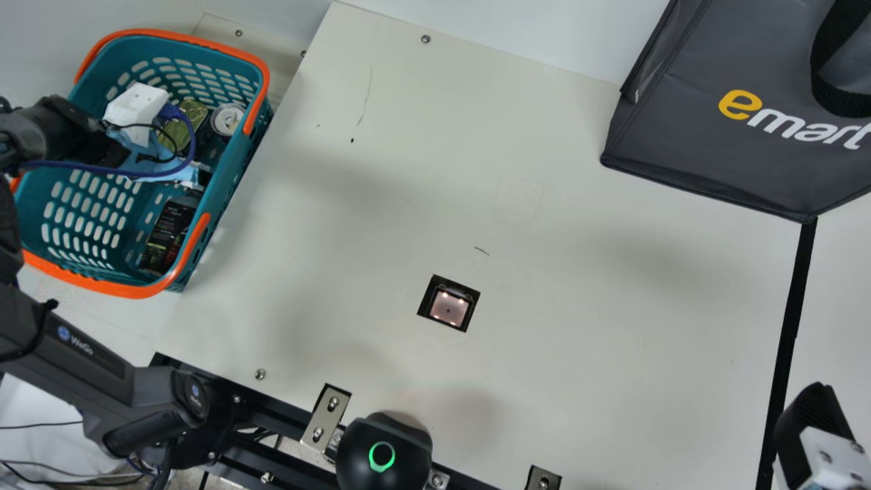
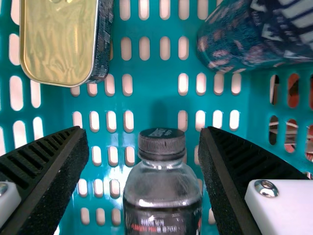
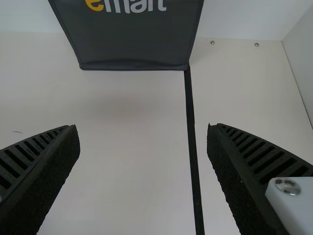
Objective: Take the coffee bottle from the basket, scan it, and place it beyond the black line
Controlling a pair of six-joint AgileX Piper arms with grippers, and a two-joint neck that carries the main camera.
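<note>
In the main view my left gripper (image 1: 138, 107) is inside the teal basket (image 1: 112, 287) with the orange rim. The coffee bottle (image 1: 167, 235), dark with a printed label, lies by the basket's near right side. In the left wrist view the left gripper (image 2: 144, 133) is open, and the black-capped bottle (image 2: 162, 196) shows between its fingers, not gripped. My right gripper (image 1: 810, 432) is over the black line (image 1: 789, 320) at the right; in the right wrist view the right gripper (image 3: 143, 131) stands open and empty, with the line (image 3: 192, 132) beyond it.
The scanner window (image 1: 449, 307) is set in the table (image 1: 578, 272). A grey bag (image 1: 680, 129) stands at the back right. In the basket are also a gold-lidded tin (image 2: 58, 39) and a blue patterned round can (image 1: 227, 119).
</note>
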